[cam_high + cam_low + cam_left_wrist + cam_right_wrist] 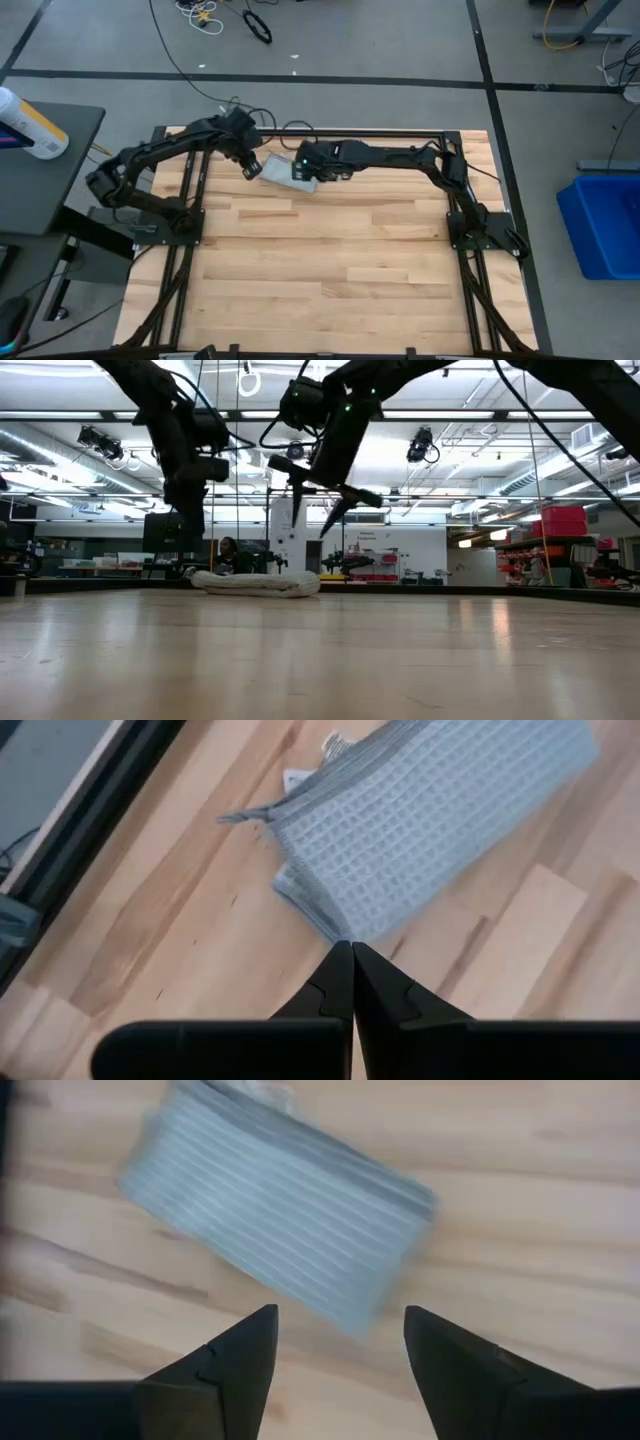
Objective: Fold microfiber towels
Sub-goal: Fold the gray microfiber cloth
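Note:
The pale grey-blue microfiber towel [285, 172] lies folded in several layers, flat on the wooden table near its far edge; it shows as a low bundle in the low view [255, 582]. A small white tag [295, 778] sticks out at one corner. My left gripper [350, 948] is shut, at the towel's left end [250, 168], raised above the table [190, 563]. My right gripper [340, 1320] is open and empty, raised above the towel's right part [305, 172], clear of it in the low view [318, 510]. My left gripper's shut fingertips hover well above the folded towel's left end [335, 932], coming from above and slanting down. They do not touch the cloth. The towel lies flat on the table.
The black frame rails [300, 133] run along the table's far edge just behind the towel. The wide wooden tabletop [330, 270] stretches toward the near edge. A spray bottle [30, 125] lies on a side table at the left, and a blue bin [605, 225] stands at the right.

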Action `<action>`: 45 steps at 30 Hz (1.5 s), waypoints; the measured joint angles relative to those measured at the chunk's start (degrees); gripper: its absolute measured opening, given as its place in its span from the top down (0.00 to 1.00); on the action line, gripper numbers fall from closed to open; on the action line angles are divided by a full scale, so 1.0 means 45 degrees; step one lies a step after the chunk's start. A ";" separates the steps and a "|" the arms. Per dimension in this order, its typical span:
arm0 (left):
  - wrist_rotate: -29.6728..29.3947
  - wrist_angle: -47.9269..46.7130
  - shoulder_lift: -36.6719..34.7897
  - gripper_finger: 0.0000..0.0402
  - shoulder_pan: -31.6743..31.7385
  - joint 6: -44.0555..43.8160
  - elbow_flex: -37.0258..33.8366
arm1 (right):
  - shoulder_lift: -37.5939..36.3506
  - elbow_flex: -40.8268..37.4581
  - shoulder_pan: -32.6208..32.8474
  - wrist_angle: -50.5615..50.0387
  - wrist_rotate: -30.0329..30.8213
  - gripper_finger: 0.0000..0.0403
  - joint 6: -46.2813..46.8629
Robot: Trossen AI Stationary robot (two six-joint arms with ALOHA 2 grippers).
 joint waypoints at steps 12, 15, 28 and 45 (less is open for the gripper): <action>0.1227 0.0891 0.1858 0.99 0.0611 0.0849 -0.0005 | -0.0103 -0.1866 0.0246 0.1485 -0.1715 0.44 0.0350; 0.1379 0.0763 0.2268 0.98 0.0621 0.0862 -0.0005 | -0.0180 -0.2971 0.0227 0.3524 -0.1935 0.44 0.1176; 0.1996 0.1155 0.3319 0.98 0.0689 0.1019 -0.0015 | -0.1104 -0.6097 -0.0595 0.7133 -0.1601 0.43 0.3074; 0.2146 0.1420 0.4181 0.97 0.0664 0.1158 -0.0015 | -0.0973 -0.6324 -0.1558 0.8235 -0.2048 0.42 0.3097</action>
